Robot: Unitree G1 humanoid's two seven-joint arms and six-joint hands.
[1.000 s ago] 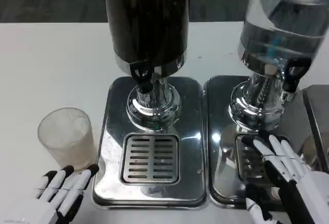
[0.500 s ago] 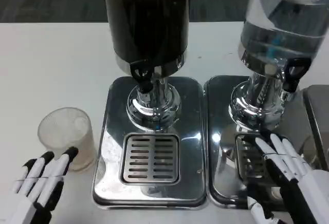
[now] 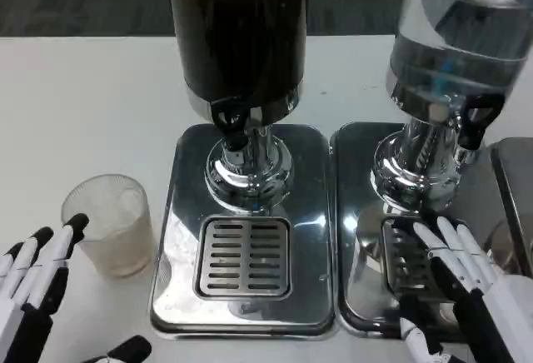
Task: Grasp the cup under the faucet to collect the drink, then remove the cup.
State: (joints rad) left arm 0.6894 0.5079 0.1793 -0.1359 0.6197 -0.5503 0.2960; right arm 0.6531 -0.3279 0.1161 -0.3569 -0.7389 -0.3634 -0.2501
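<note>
Head view: at the near left edge the left hand (image 3: 29,292) lies with its fingers (image 3: 52,251) straight and apart, a thumb tip lower down, holding nothing. The cup (image 3: 110,224) stands upright on the white counter (image 3: 83,105) just beyond and to the right of those fingertips — close, whether touching I cannot tell. It is clear and looks empty, and it sits beside the left drip tray (image 3: 243,238), not on it. At the near right the right hand (image 3: 466,288) rests over the right tray (image 3: 366,238), its fingers (image 3: 441,242) spread and stretched forward over the grate, holding nothing. Past the left hand's fingertips and to their right, the slotted grate of the left tray lies bare under the dark dispenser (image 3: 237,34), whose black tap (image 3: 229,121) hangs above a chrome base. Beyond the right fingertips rises the clear dispenser (image 3: 458,38) with its own black tap.
</note>
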